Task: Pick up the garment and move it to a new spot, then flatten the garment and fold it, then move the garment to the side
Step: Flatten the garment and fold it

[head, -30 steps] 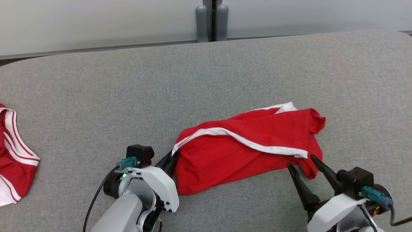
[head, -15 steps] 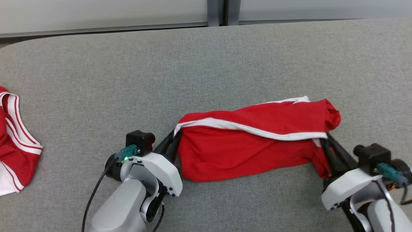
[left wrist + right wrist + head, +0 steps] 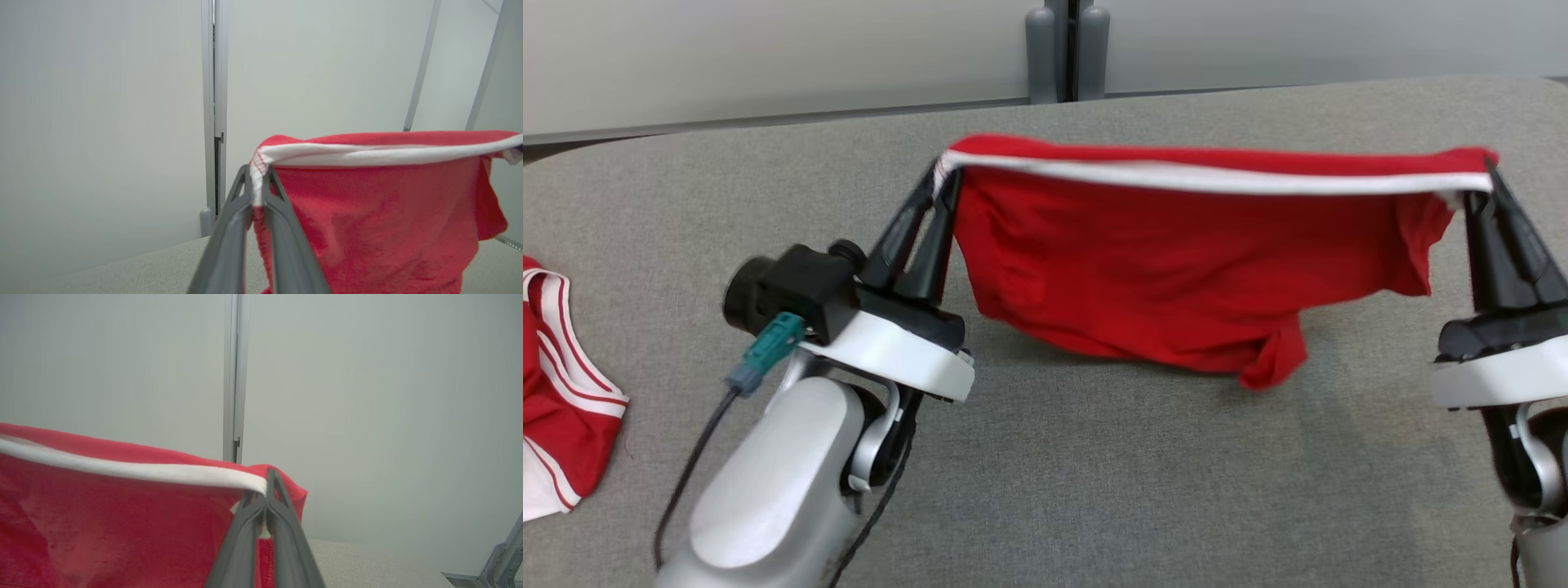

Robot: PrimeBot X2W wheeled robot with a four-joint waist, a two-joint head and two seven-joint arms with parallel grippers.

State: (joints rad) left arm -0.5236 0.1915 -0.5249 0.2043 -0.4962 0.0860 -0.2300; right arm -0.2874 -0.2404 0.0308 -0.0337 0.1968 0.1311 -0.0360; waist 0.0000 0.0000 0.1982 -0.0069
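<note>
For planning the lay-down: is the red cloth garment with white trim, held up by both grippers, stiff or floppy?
Probably floppy: the red cloth garment hangs slack below its taut white edge between the left gripper and right gripper. Likely light, since fingertip pinches carry it. Its loose lower corner may fold under.

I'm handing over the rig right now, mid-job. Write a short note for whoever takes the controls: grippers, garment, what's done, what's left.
Left gripper: shut on the white-trimmed corner of the red garment.
Right gripper: shut on the opposite corner of the same trimmed edge.
Garment: lifted and stretched between the two grippers above the grey table; its lower edge hangs loose and bunched.
A second red-and-white garment lies at the table's left edge.
Done: pick-up.
Left: set it down at a new spot, flatten, fold, move aside.
</note>
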